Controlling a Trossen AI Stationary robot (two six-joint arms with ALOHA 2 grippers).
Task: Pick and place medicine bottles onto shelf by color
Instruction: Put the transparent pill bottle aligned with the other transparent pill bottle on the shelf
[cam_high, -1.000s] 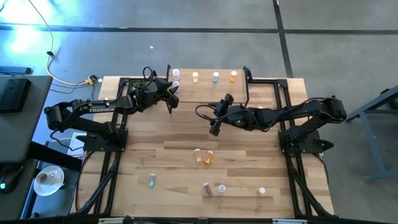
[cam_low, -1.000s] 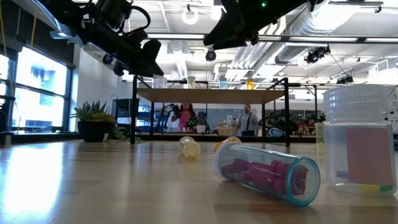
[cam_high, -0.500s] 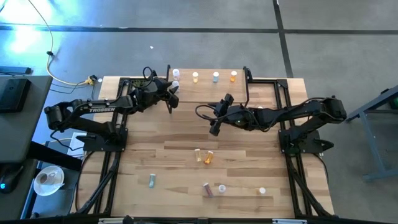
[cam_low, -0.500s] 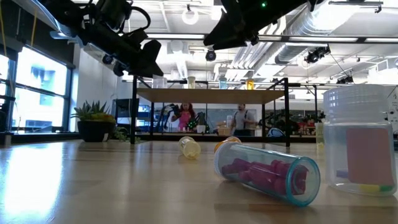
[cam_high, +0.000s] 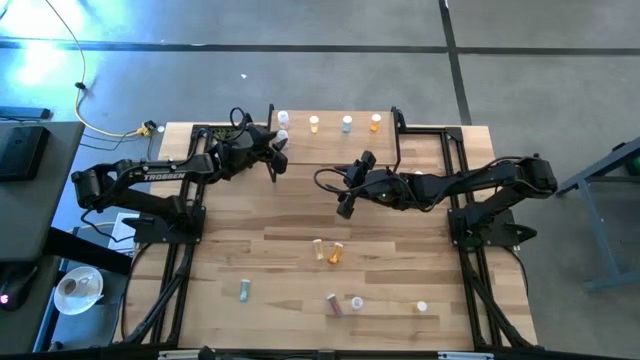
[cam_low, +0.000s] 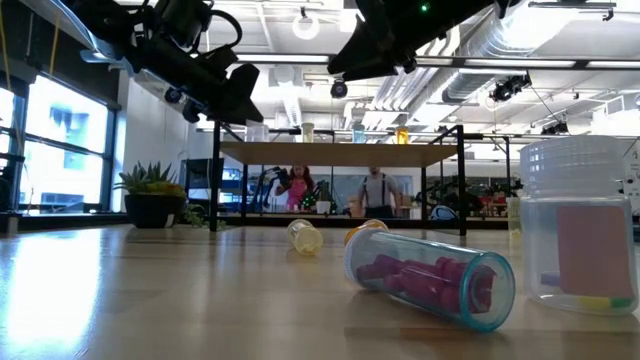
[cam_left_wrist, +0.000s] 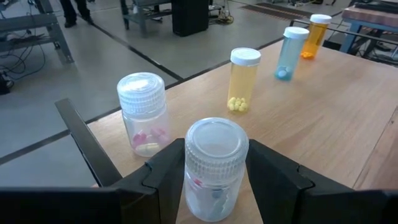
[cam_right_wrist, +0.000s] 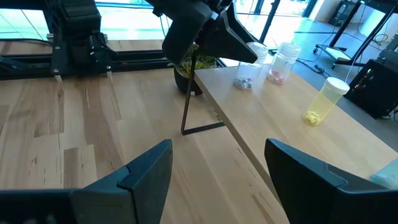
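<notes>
The shelf (cam_high: 330, 140) stands at the table's far edge. On it stand a clear bottle with pink pills (cam_left_wrist: 143, 115), a yellow one (cam_left_wrist: 242, 81), a blue one (cam_left_wrist: 291, 53) and an orange one (cam_left_wrist: 316, 34). My left gripper (cam_high: 277, 145) is at the shelf's left end, shut on another clear bottle (cam_left_wrist: 214, 165). My right gripper (cam_high: 347, 200) hangs open and empty over the table's middle, in front of the shelf. Yellow (cam_high: 318, 249), orange (cam_high: 335, 252), green-blue (cam_high: 243, 291), purple (cam_high: 334, 305) and clear (cam_high: 357, 302) bottles are on the near table. My left gripper pinches the clear bottle's body (cam_left_wrist: 198, 180), just below its clear cap, between its two fingers (cam_left_wrist: 165, 171). The fingers come slanting down from the table's left. The bottle is upright with its base at the shelf's top board (cam_right_wrist: 244, 79); whether it rests on it, I cannot tell.
A small potted plant (cam_low: 150, 195) stands at the shelf's left end, below my left gripper. A white-capped bottle (cam_high: 422, 307) sits near the front right. In the low view a purple-pill bottle (cam_low: 430, 275) lies on its side beside a big clear one (cam_low: 585, 235).
</notes>
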